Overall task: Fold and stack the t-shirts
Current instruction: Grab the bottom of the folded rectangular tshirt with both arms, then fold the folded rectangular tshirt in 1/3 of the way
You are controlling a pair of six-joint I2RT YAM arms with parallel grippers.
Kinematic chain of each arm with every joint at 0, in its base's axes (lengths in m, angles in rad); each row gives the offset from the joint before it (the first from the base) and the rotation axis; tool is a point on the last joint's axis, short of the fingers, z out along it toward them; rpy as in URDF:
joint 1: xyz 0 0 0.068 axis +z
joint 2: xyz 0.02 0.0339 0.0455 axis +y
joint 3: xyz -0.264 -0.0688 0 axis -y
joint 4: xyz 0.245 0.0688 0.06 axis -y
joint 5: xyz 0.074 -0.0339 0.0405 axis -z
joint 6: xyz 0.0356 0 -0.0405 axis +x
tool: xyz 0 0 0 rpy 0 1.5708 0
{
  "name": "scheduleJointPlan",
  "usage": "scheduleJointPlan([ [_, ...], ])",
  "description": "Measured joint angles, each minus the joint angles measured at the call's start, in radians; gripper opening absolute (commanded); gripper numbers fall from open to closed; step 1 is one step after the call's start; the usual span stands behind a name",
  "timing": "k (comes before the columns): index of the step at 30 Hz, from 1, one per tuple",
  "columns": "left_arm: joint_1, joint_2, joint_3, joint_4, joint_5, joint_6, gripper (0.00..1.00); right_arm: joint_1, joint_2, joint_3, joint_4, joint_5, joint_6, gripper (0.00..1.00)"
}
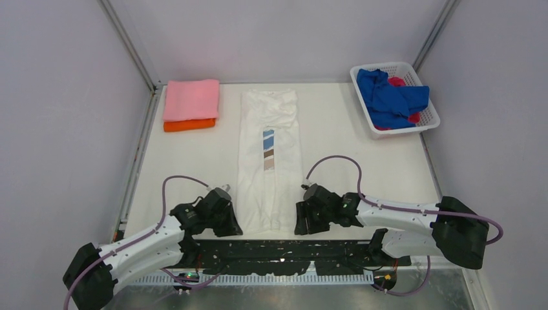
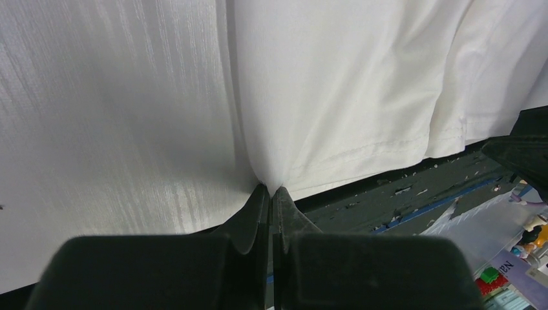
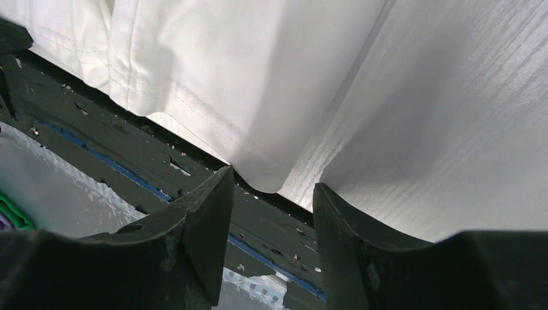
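Note:
A white t-shirt (image 1: pixel 268 161) with a blue and brown chest print lies folded into a long strip down the middle of the table. My left gripper (image 1: pixel 236 226) sits at its near left corner. In the left wrist view this gripper (image 2: pixel 271 188) is shut on a pinch of the white t-shirt's hem (image 2: pixel 336 84). My right gripper (image 1: pixel 300 225) is at the near right corner. In the right wrist view it (image 3: pixel 273 179) is open, and the shirt's corner (image 3: pixel 245 71) lies between its fingertips without touching them.
A folded pink shirt (image 1: pixel 191 99) lies on a folded orange one (image 1: pixel 189 124) at the back left. A white lattice basket (image 1: pixel 362 74) at the back right holds a crumpled blue shirt (image 1: pixel 391 97) and a red one (image 1: pixel 397 81). Black tape (image 1: pixel 278 252) lines the near table edge.

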State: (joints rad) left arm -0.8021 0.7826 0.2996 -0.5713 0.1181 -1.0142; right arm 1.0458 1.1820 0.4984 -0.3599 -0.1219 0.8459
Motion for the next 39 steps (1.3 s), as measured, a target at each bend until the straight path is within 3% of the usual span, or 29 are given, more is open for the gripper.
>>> scheduleJointPlan([
  [6,0.000,-0.010,-0.010,0.012,0.010,0.000,0.00,0.000,0.003,-0.024,0.051,0.000,0.031,0.37],
  [9,0.000,-0.013,-0.011,0.013,0.011,0.000,0.00,0.000,0.015,-0.032,0.077,-0.001,0.038,0.16],
  [11,0.000,-0.013,-0.011,0.013,0.011,0.000,0.00,0.000,0.029,-0.035,0.088,-0.002,0.044,0.07],
  [27,-0.017,-0.185,-0.023,-0.067,0.052,0.004,0.00,0.007,-0.131,-0.100,0.100,-0.051,0.038,0.05],
  [33,-0.017,-0.158,0.053,-0.064,0.047,0.040,0.00,-0.011,-0.130,-0.014,0.084,-0.048,-0.025,0.05],
  [39,0.018,-0.022,0.224,-0.039,-0.010,0.107,0.00,-0.129,-0.107,0.093,0.085,-0.056,-0.115,0.05],
])
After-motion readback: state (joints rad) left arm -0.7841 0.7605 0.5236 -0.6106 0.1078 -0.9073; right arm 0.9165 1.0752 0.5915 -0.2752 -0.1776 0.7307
